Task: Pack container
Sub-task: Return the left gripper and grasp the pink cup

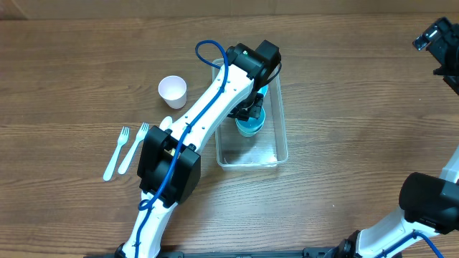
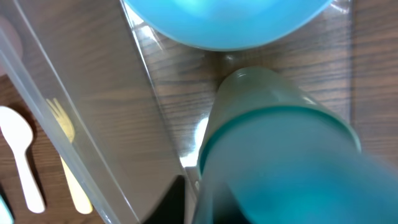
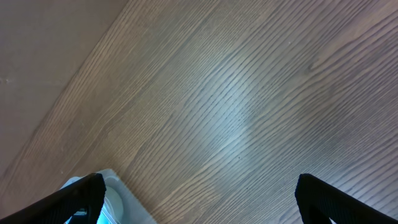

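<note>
Now we see the left gripper (image 1: 251, 110) lowered inside the container (image 1: 281, 143), the clear tub that lies near the middle of the table (image 1: 344, 107). A blue bowl (image 2: 230, 22) sits on the tub floor. A teal see-through cup (image 2: 280, 155) fills the left wrist view just in front of it, and the fingers are just starting to open at its rim. The right gripper (image 3: 200, 182) is released, its fingers wide apart above the wood. Left of the tub are a white cup (image 1: 172, 89), three forks (image 1: 115, 152) and a white spoon (image 2: 22, 155).
</note>
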`<state>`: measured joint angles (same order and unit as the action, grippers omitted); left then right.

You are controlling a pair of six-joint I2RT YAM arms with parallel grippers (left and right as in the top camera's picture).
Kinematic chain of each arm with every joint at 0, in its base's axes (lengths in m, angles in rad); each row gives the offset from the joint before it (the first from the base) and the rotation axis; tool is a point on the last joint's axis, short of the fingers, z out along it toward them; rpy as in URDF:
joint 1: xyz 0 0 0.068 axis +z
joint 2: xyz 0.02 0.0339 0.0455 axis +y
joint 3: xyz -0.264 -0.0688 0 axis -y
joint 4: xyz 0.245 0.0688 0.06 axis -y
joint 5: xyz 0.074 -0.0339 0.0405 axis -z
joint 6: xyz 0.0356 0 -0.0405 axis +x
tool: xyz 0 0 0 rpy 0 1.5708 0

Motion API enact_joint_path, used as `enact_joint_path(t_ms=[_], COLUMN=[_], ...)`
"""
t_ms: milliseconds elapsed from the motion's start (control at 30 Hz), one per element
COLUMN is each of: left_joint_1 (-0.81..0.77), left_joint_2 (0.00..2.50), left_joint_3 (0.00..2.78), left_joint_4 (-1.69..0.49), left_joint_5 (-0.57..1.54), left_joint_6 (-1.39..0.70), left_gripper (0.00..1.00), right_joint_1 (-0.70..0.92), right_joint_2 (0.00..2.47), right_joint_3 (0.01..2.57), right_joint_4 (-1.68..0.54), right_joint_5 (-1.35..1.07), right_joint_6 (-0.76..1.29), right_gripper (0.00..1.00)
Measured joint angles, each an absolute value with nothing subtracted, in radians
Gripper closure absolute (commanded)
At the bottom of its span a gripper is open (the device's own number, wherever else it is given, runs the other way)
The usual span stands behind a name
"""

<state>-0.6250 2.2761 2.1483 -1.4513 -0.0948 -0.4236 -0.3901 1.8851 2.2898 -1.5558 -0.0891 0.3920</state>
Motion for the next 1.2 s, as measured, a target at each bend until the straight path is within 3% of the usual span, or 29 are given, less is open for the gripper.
enact_joint_path(t_ms=[67, 233, 467, 533, 667, 767, 967, 1200], left_joint_1=[-0.625, -0.625, -0.619, -0.601, -0.496, -0.352, -0.066, -0.047], left_joint_2=[2.276, 2.276, 2.265, 2.236, 2.200, 2.202, 2.206, 2.208], left_joint_3=[2.148, 2.195, 2.537, 2.587, 2.606, 2.589, 2.416, 2.154], left_joint_4=[-1.442, -1.486, -1.679, -1.681, -1.684, -1.682, -1.530, -1.361], left_joint_5=[-0.097, -0.098, -0.181, -0.226, -0.278, -0.265, -0.090, 0.029], left_joint_6=[-0.426, -0.435, -0.433, -0.430, -0.432, -0.432, -0.406, -0.364], left_gripper=[0.46, 0.45, 0.21, 0.18, 0.18, 0.24, 0.25, 0.27], right_joint_1=[-0.390, -0.390, -0.390, -0.390, -0.390, -0.390, -0.390, -0.390], right_joint_2=[1.885, 1.885, 1.885, 1.885, 1.885, 1.885, 1.885, 1.885], right_joint_3=[2.290, 2.290, 2.290, 2.289, 2.290, 2.290, 2.290, 2.290], right_joint_4=[-1.555, -1.555, -1.555, -1.555, -1.555, -1.555, -1.556, -1.555], right_joint_5=[-0.089, -0.089, -0.089, -0.089, -0.089, -0.089, -0.089, -0.089], right_joint_6=[0.392, 0.392, 0.392, 0.392, 0.392, 0.392, 0.392, 0.392], right_gripper=[0.00, 0.00, 0.00, 0.00, 0.00, 0.00, 0.00, 0.00])
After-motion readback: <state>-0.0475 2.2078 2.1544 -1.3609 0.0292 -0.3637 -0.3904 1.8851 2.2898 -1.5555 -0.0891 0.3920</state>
